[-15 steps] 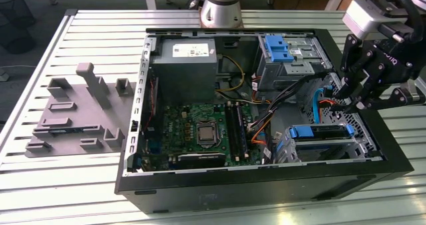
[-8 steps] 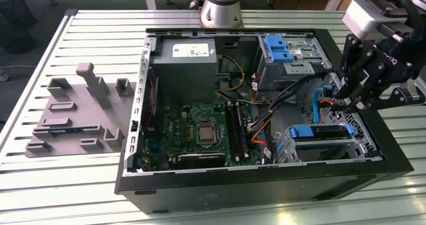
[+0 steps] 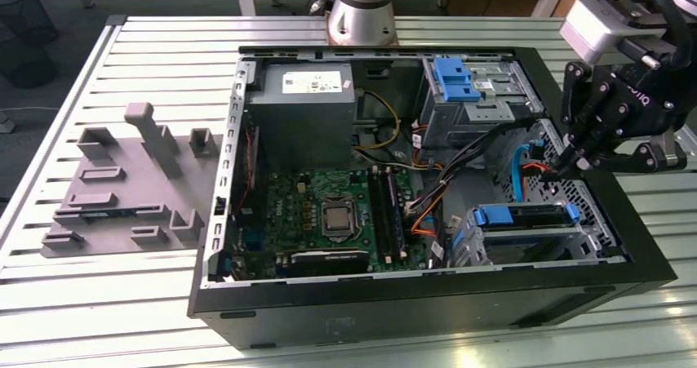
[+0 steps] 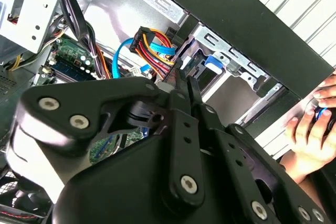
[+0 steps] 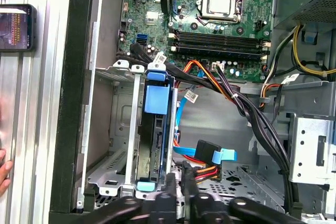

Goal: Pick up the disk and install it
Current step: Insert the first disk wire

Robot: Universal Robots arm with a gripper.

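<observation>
The gripper (image 5: 178, 179), slightly open, hangs among cables (image 5: 247, 111) beside the disk (image 5: 157, 129).

The computer case (image 3: 436, 303) is showing black outside and bare grey metal inside. The circuit board (image 3: 326, 213) is showing dark green with a silver square in its middle. The big box (image 3: 299, 111) at the far side is wearing grey with a white sticker. The disk (image 3: 525, 215) is sitting in a bright blue frame, and a blue latch (image 3: 455, 80) is showing farther back. Cables (image 5: 202, 74) are running black, orange, yellow and red; a flat ribbon (image 5: 181, 148) is showing light blue. The worktop (image 3: 109, 294) is showing pale silver-grey with ridged stripes, and the moulded tray (image 3: 126, 184) is showing dull grey. The tool (image 3: 588, 152) is showing black.
</observation>
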